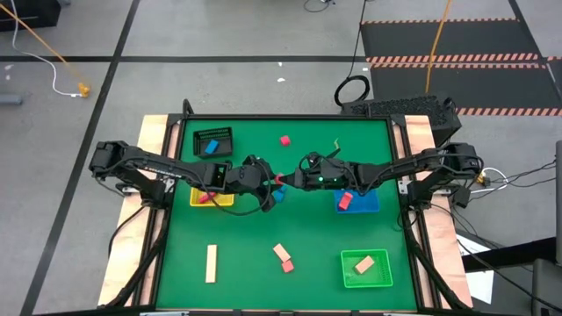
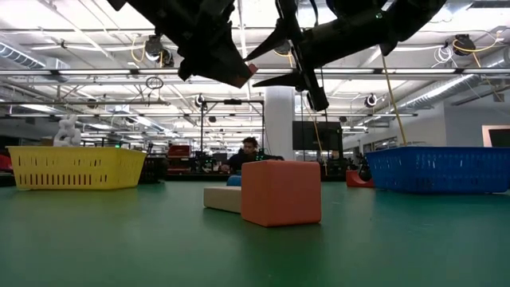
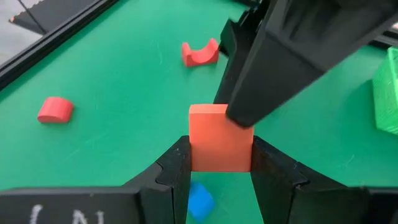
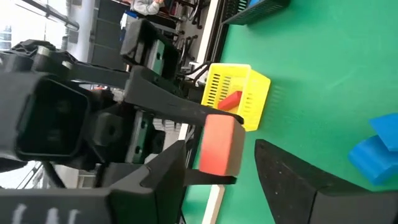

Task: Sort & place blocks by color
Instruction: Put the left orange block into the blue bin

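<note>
Handover step, by the look of it, high over mid tabletop (image 1: pixel 290 233). Left claw (image 3: pixel 221 163) clamped on red block (image 3: pixel 219 144); right claw (image 4: pixel 221 163) spread around same block, one finger touching, not yet gripping. Next, likely: close right claw, release left, carry toward a tray. Farther off: yellow tray (image 1: pixel 213 200), blue tray (image 1: pixel 360 204), green tray (image 1: pixel 366 270).

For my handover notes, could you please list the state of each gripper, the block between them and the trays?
Left gripper: shut on red block, midair.
Right gripper: open around that block.
Yellow tray: holds red piece.
Blue tray: holds red piece.
Green tray: holds peach block.
</note>
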Tool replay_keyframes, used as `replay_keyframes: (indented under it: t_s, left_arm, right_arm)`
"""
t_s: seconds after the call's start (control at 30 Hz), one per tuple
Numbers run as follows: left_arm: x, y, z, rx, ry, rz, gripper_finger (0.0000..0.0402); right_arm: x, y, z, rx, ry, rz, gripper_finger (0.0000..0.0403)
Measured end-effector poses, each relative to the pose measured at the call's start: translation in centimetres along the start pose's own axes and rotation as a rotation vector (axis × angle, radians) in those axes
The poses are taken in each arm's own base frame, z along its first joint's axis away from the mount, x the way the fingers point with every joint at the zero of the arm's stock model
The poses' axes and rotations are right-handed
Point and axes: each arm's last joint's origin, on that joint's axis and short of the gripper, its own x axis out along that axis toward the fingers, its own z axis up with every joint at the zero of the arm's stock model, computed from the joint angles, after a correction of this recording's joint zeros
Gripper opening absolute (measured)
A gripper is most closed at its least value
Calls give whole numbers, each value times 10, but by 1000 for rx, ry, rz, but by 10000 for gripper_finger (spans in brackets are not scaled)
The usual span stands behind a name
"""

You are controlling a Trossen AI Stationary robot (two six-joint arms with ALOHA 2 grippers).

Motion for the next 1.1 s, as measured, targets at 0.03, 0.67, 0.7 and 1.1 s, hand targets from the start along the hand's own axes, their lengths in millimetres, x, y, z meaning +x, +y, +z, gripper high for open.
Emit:
replay_keyframes:
  t_s: [0.03, 0.67, 0.7, 1.1]
  left_arm:
    - [0, 0, 0, 0, -2, -2, 131]
    - [0, -2, 5, 27, -53, -22, 131]
    - [0, -2, 5, 27, -54, -21, 131]
    - [0, -1, 8, 9, -91, 22, 168]
  right_arm:
    - [0, 0, 0, 0, 0, 1, 174]
    - [0, 0, 0, -24, 0, -2, 123]
    - [0, 0, 0, -25, 0, -2, 111]
    - [0, -1, 2, -56, 5, -10, 44]
